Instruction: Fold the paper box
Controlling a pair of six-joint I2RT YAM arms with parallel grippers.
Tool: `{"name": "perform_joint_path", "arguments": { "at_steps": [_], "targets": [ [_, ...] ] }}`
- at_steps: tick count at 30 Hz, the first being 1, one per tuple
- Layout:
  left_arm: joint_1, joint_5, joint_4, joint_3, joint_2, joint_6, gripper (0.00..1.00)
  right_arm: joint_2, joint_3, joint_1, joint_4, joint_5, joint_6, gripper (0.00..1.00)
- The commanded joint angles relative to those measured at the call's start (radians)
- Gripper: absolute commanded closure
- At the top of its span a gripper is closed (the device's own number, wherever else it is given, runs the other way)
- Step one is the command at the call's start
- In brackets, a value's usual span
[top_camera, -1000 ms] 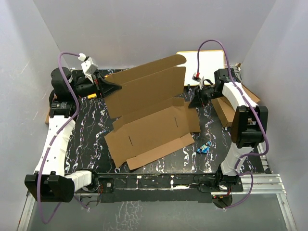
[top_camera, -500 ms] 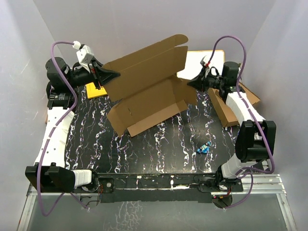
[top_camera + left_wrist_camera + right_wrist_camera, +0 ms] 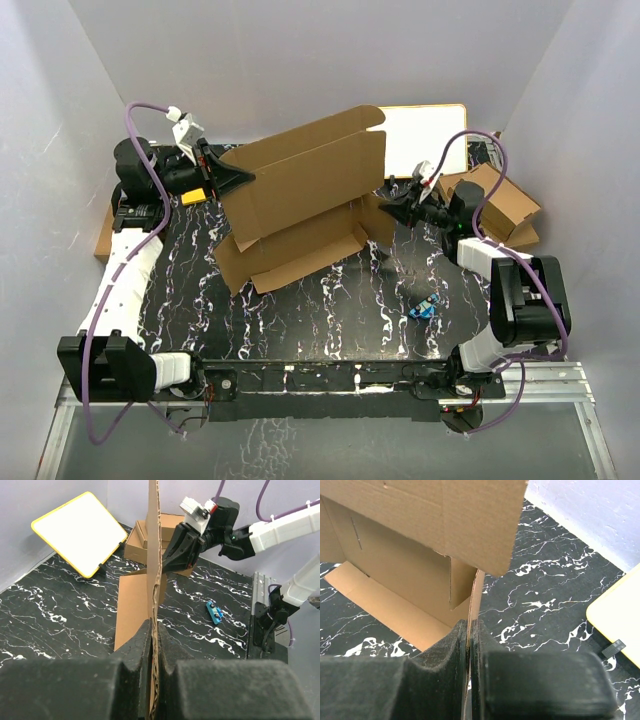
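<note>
The paper box [image 3: 300, 195] is a large brown cardboard mailer held between both arms over the middle of the black marbled table [image 3: 330, 320]. Its big panel stands nearly upright, and a lower panel with flaps slopes down to the table. My left gripper [image 3: 240, 178] is shut on the box's left edge; in the left wrist view the cardboard edge [image 3: 154, 540] rises from between the shut jaws [image 3: 154, 630]. My right gripper [image 3: 388, 212] is shut on a side flap at the right end. In the right wrist view that thin flap [image 3: 476, 595] runs into the shut jaws [image 3: 469, 627].
A yellow-rimmed white board [image 3: 425, 135] lies at the back right. A much smaller brown cardboard box [image 3: 495, 205] sits behind the right arm. A small blue object [image 3: 425, 305] lies near the front right. A yellow piece [image 3: 192, 197] is under the left gripper.
The box has been raised from a spread, low lie to a steeper, more folded stand farther back. The right gripper rose a little at the box's right end.
</note>
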Motion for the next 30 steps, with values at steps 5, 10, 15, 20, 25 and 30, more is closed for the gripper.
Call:
{"name": "perform_joint_path", "arguments": {
  "at_steps": [5, 10, 15, 20, 25, 30],
  "targets": [
    [-0.001, -0.045, -0.073, -0.011, -0.067, 0.027, 1.0, -0.071, -0.147, 0.019, 0.374, 0.01, 0.075, 0.92],
    [-0.001, -0.051, -0.147, 0.021, -0.064, 0.055, 1.0, -0.08, -0.171, 0.022, 0.386, 0.0, 0.128, 0.91],
    [0.0, -0.054, -0.154, -0.051, -0.118, 0.055, 1.0, -0.106, -0.227, 0.026, 0.381, -0.009, 0.119, 0.9],
    [-0.002, -0.064, -0.138, -0.129, -0.181, 0.041, 1.0, -0.124, -0.256, 0.025, 0.333, -0.044, 0.103, 0.89],
    [-0.002, -0.081, -0.134, -0.153, -0.209, 0.045, 1.0, -0.128, -0.25, 0.024, 0.273, -0.103, 0.074, 0.85],
    [-0.002, -0.081, -0.18, -0.14, -0.207, 0.086, 1.0, -0.15, -0.163, 0.002, 0.046, -0.175, -0.057, 0.72]
  ]
}}
